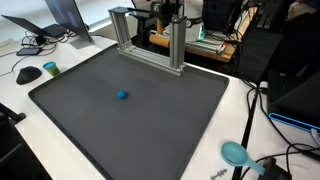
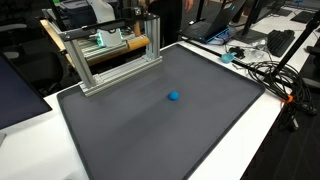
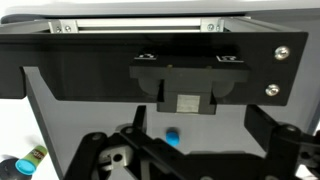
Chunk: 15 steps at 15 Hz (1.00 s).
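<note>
Gripper (image 3: pixel 188 152): jaws spread wide, nothing between them, nothing held. Blue ball (image 3: pixel 172 137) ahead of gripper, well apart, lined up between jaws in wrist view, seen under crossbar of metal frame (image 3: pixel 150 25). Frame seemingly stands off to one side, not between gripper and ball. In an exterior view ball lies alone near middle of dark mat (image 1: pixel 170 125), untouched. Flat mat likely keeps it from rolling. Ball small, round, bright blue, plain surface. Cables (image 1: pixel 30 45) lie off mat, far side from gripper.
</note>
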Each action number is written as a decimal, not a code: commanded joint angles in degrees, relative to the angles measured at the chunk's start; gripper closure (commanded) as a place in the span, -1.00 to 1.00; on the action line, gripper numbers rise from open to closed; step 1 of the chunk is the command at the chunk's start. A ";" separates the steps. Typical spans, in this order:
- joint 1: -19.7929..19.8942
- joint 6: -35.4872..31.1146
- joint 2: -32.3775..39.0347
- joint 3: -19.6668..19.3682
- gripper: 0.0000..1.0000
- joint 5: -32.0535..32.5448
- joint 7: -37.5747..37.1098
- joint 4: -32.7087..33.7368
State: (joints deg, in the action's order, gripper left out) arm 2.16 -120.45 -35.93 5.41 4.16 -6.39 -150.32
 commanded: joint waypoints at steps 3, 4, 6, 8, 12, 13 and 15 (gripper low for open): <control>-0.64 -0.96 1.18 -1.45 -1.00 0.66 1.26 -0.85; -0.51 -1.16 1.38 -1.48 -1.00 0.78 1.15 -1.08; -0.54 -1.23 1.64 -1.94 -1.00 0.61 1.61 -1.53; -0.76 -0.90 1.62 -2.66 -1.00 0.20 2.70 -1.99; -0.88 -0.33 1.63 -3.78 -1.00 0.03 4.63 -2.24; -1.22 0.11 1.56 -4.32 -1.00 -0.47 5.65 -2.26; -1.68 0.95 1.54 -5.03 -1.00 -1.43 6.83 -2.19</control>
State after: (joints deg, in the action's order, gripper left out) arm 1.75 -120.57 -34.02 2.13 4.07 -1.95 -152.22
